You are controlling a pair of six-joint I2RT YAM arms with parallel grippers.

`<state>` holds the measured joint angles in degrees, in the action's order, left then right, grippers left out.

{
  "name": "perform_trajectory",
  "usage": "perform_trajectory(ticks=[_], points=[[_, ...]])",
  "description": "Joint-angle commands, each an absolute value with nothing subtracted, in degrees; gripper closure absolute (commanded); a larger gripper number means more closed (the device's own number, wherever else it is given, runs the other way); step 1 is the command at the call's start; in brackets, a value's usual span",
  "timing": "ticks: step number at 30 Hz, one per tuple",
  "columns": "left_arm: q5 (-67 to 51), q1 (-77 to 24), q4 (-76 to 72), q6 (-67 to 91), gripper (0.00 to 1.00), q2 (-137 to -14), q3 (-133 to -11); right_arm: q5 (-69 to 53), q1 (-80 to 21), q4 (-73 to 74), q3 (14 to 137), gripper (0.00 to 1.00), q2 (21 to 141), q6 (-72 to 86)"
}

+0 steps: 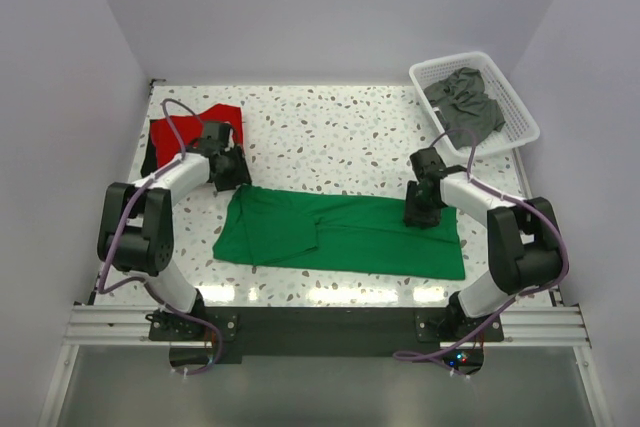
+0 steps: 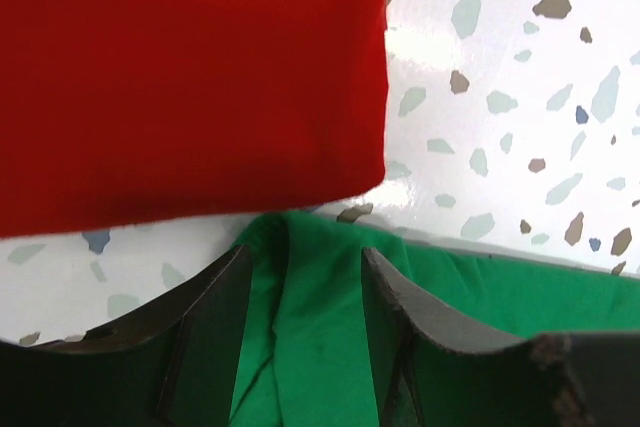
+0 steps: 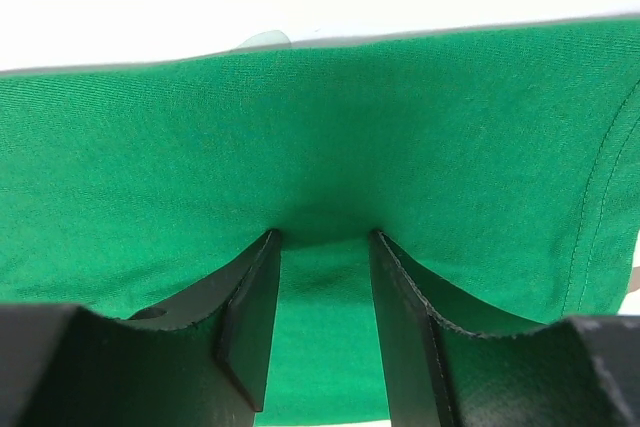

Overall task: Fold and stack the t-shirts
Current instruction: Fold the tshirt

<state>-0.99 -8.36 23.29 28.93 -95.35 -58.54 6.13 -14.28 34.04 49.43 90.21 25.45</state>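
The bright green t-shirt (image 1: 350, 237) lies flat as a long band across the front of the table. My left gripper (image 1: 235, 175) is open at its far left corner, and a raised fold of the green shirt (image 2: 320, 347) sits between the fingers (image 2: 215, 317). My right gripper (image 1: 420, 212) is open, with its tips pressed down on the green shirt (image 3: 320, 117) near the far right edge. The left gripper (image 2: 305, 252) and the right gripper (image 3: 325, 237) each straddle green cloth. The folded red t-shirt (image 1: 195, 127) lies at the far left, just beyond the left gripper (image 2: 190, 77). Dark grey t-shirts (image 1: 465, 102) lie crumpled in the basket.
The white plastic lattice basket (image 1: 516, 95) stands at the far right corner, partly over the table's edge. The speckled table (image 1: 330, 137) is walled at the back and both sides. Both arm bases are at the near edge.
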Motion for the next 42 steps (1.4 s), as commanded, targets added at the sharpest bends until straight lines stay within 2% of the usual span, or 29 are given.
perform_trajectory(ticks=[1,12,15,16,18,35,36,38,39,42], points=[[-0.18,-7.91,19.34,28.48,0.50,-97.72,-61.70,7.91,-13.27,34.54,46.76,0.55,94.39,24.26],[1.32,-7.91,20.04,28.04,0.70,-99.93,-61.26,8.17,-12.66,34.89,46.93,0.56,94.39,24.35],[1.93,-7.91,20.13,27.95,0.81,-100.02,-60.56,8.44,-12.57,34.98,46.93,0.56,94.66,24.52],[2.28,-7.91,20.21,27.95,0.90,-100.11,-60.47,8.52,-12.48,34.98,47.02,0.56,94.75,24.61],[3.42,-7.91,20.39,27.60,1.00,-100.19,-60.29,8.70,-12.48,35.07,47.02,0.56,95.10,24.70],[9.85,-7.91,22.24,27.95,1.00,-98.44,-61.44,9.58,-12.04,36.21,48.08,0.57,97.30,25.14],[9.23,-7.91,21.98,27.86,0.87,-98.00,-61.44,9.58,-11.95,36.30,48.08,0.57,97.21,25.14],[8.18,-7.91,21.45,27.34,0.77,-97.21,-61.70,9.41,-12.04,36.56,48.43,0.57,96.51,24.61],[7.04,-7.91,21.53,27.25,0.67,-96.95,-61.87,9.40,-11.95,36.74,48.60,0.57,96.07,24.35],[6.07,-7.91,22.58,27.16,0.52,-95.28,-63.10,8.79,-12.04,37.44,49.74,0.54,94.66,22.94]])
